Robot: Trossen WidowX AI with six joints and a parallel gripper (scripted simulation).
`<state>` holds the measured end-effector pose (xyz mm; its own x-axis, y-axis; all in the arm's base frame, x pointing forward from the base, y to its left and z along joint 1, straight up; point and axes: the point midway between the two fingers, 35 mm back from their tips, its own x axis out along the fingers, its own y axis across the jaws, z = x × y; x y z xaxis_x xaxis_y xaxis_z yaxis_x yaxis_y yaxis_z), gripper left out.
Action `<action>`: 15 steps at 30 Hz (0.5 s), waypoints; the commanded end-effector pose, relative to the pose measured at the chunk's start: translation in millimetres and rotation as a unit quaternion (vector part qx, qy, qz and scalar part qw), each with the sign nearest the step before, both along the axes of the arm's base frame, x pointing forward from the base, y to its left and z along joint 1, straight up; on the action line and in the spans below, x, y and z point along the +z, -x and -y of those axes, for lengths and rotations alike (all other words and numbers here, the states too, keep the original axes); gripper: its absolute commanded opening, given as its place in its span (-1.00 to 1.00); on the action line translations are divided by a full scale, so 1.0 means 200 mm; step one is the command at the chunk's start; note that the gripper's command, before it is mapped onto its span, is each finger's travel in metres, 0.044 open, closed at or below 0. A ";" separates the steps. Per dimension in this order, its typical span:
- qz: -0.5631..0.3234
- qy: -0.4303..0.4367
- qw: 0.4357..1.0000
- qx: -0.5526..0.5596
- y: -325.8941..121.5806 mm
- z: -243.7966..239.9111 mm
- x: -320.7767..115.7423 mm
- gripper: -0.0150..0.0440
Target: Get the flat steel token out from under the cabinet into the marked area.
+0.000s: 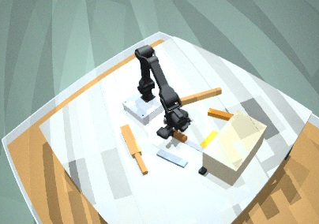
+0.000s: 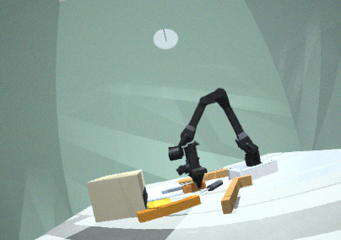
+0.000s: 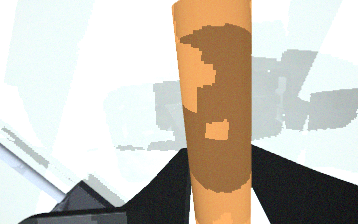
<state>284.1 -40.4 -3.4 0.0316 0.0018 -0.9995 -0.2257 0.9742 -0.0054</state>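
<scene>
My gripper (image 1: 174, 134) (image 2: 198, 185) (image 3: 214, 152) is shut on the orange-brown handle (image 1: 180, 136) (image 2: 187, 188) (image 3: 215, 15) of a tool, low over the table. The tool's thin pale blade (image 1: 193, 146) points at the cabinet (image 1: 233, 142) (image 2: 117, 197) and reaches its front lower edge; whether its tip is underneath is hidden. A yellow marked patch (image 1: 208, 139) (image 2: 159, 204) lies in front of the cabinet, beside the blade. The steel token cannot be made out in any view, nor can the vent slots.
A flat grey-blue bar (image 1: 172, 158) (image 2: 171, 189) lies near the tool. A wooden paddle (image 1: 130, 140) lies farther off. An orange bar (image 1: 219, 114) (image 2: 169, 209) lies by the cabinet, a long wooden piece (image 1: 201, 96) (image 2: 230, 197) near the base, and a black-handled tool (image 2: 215, 185) behind the gripper.
</scene>
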 end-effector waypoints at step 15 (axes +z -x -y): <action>-0.003 0.001 1.000 0.001 0.11 0.03 -0.01 -0.49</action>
<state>266.0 -45.4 -4.1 0.0303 0.0016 -0.9995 -0.2257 0.9742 -0.0053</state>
